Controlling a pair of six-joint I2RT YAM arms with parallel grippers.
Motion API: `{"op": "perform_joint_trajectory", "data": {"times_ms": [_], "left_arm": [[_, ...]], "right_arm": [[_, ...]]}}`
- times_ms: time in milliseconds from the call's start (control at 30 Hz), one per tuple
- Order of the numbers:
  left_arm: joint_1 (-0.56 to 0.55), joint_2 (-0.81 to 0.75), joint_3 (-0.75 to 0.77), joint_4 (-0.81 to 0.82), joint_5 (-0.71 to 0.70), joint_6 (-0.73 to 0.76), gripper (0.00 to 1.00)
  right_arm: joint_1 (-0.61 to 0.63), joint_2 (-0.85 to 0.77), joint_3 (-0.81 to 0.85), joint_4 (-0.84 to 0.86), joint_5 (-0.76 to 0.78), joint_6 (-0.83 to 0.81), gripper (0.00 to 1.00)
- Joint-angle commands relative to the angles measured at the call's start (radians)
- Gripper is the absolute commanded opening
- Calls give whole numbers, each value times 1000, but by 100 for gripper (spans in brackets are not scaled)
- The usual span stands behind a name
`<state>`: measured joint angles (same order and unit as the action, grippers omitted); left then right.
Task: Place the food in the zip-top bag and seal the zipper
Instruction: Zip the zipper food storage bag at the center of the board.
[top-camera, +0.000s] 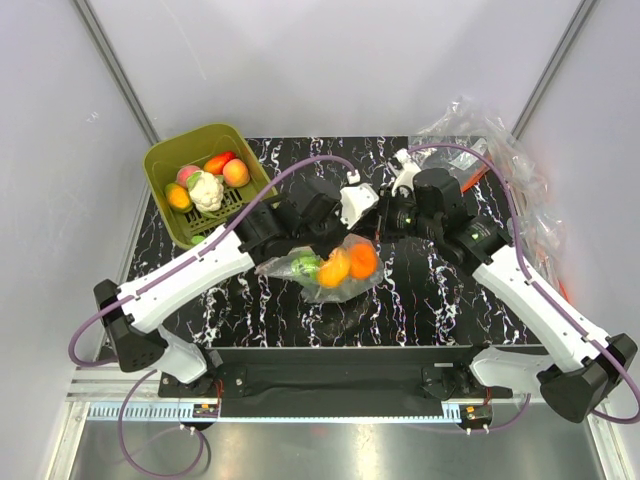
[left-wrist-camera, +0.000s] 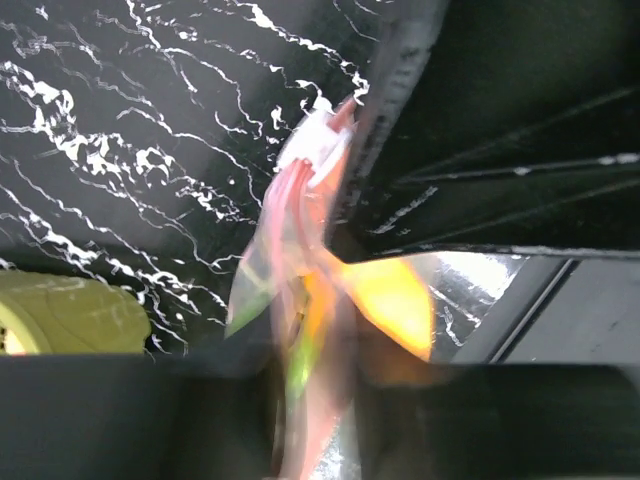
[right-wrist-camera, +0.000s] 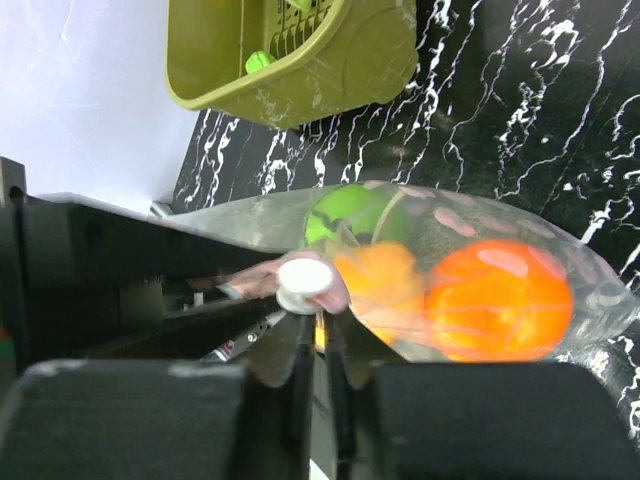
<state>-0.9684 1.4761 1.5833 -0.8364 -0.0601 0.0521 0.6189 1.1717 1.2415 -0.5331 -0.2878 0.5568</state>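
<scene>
a: what's on the far left?
b: the olive tub (top-camera: 160, 165), at the back left corner of the table (top-camera: 430, 300). in it lie a white cauliflower (top-camera: 207, 190), a peach piece (top-camera: 236, 172), a red piece (top-camera: 218, 162) and an orange (top-camera: 178, 196).

a: and the left gripper (left-wrist-camera: 310, 420)?
b: it reaches in to the middle of the table. its wrist view is blurred, but the fingers look to be closing on the mouth edge of the zip-top bag (top-camera: 326, 290), with the pink zipper (left-wrist-camera: 300, 200) running up out of them.

a: where is the bag?
b: at mid-table, between the two grippers. inside it, left to right, are a green lime (top-camera: 304, 266) and two oranges (top-camera: 334, 270), side by side. i can't tell if it rests on the table or hangs just above.

a: the right gripper (right-wrist-camera: 320, 390)?
b: its fingers are pressed nearly together, pinching the zipper strip, with a small white tab (right-wrist-camera: 300, 283) just above them. the bag bulges away to the right in that view.

a: far right?
b: a heap of clear bags (top-camera: 480, 135) at the back right corner.
</scene>
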Motion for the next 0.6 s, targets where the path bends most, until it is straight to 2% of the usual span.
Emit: {"op": "perform_joint_trajectory", "data": {"times_ms": [0,100,167,233,400,567], "left_arm": [[2,-39,8,29,-12,15,11],[3,-71,-25,33,26,29,4],[7,-102,-40,39,55,38,2],[10,-126,-58,42,104,42,1],[25,-177,-69,42,200,55,0],[36,-207,-65,36,290,61,0]], "right_arm": [[-1,-55,23,30,30,-20,15],[-1,-84,-8,35,45,-84,24],[-1,-113,-40,50,29,-139,27],[-1,-139,-82,83,10,-208,34],[1,-224,-186,172,-111,-307,50],[-1,-274,-264,318,-230,-348,57]]}}
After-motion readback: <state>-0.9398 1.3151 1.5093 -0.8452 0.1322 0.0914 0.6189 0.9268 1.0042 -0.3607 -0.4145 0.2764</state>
